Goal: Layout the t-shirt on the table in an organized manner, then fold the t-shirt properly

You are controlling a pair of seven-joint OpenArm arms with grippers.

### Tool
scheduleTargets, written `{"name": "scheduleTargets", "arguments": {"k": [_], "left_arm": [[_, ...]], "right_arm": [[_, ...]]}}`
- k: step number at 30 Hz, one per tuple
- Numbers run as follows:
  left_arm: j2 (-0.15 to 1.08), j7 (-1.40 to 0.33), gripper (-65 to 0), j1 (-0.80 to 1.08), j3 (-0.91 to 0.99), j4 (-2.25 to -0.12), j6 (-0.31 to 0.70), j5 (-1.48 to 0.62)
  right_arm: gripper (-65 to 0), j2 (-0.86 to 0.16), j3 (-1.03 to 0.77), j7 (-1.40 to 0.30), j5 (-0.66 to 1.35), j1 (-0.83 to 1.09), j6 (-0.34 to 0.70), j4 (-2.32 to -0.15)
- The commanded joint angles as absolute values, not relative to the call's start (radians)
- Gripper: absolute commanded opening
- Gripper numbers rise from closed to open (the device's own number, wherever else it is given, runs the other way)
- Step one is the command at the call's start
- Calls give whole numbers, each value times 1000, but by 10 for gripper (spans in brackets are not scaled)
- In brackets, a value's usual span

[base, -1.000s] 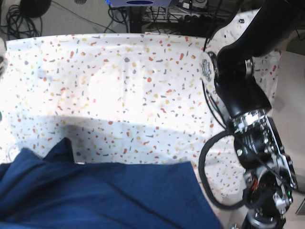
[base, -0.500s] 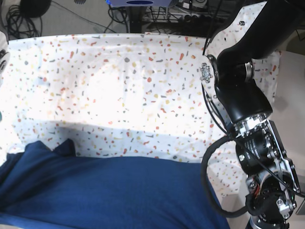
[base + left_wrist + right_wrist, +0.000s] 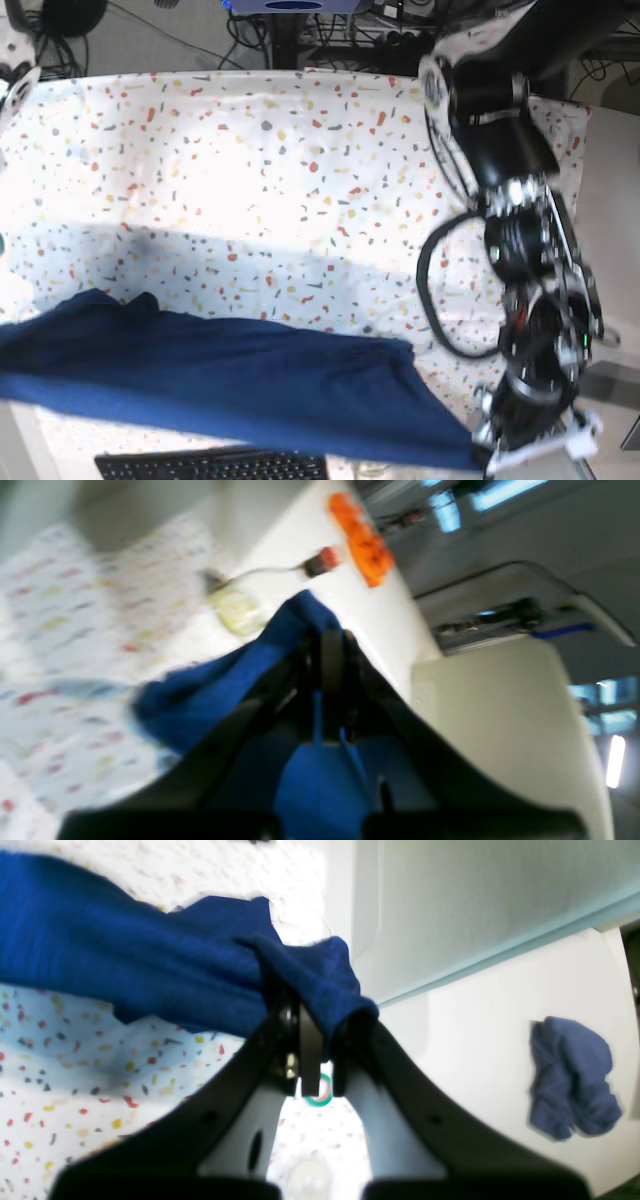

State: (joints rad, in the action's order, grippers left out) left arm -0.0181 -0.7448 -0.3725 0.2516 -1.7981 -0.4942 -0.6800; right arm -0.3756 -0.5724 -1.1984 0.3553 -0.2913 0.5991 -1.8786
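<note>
The dark navy t-shirt (image 3: 230,380) hangs stretched as a wide band above the near edge of the speckled table (image 3: 250,150). My left gripper (image 3: 488,452) holds its right end in the base view. The blurred left wrist view shows this gripper (image 3: 325,635) shut on a bunched fold of the t-shirt (image 3: 200,690). In the right wrist view, my right gripper (image 3: 310,1015) is shut on another corner of the t-shirt (image 3: 125,965), above the table (image 3: 75,1080). The right gripper itself is out of the base view, past its left edge.
A black keyboard (image 3: 210,465) lies under the shirt at the front edge. Another small blue cloth (image 3: 572,1077) sits on a white surface off the table. A green ring (image 3: 320,1095) lies below the right gripper. Orange items (image 3: 362,545) and a cable lie on a white surface beyond the table.
The shirt has been lowered and pulled taut between both grippers, uncovering the keyboard beneath. The left arm has brought its gripper into the base view.
</note>
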Motion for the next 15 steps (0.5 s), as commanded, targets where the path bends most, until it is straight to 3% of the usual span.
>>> {"name": "scheduleTargets", "arguments": {"k": [1, 7, 15], "left_arm": [[8, -708, -650, -367, 251, -1848, -476, -684], [54, -708, -650, -96, 249, -1916, -475, -684], [58, -708, -650, 205, 251, -1933, -473, -680]], "right_arm": [[-648, -383, -588, -1196, 354, -268, 598, -1891], [-648, -291, -674, -1175, 354, -44, 601, -1890], [-648, -189, -691, -981, 354, 188, 601, -1774]]}}
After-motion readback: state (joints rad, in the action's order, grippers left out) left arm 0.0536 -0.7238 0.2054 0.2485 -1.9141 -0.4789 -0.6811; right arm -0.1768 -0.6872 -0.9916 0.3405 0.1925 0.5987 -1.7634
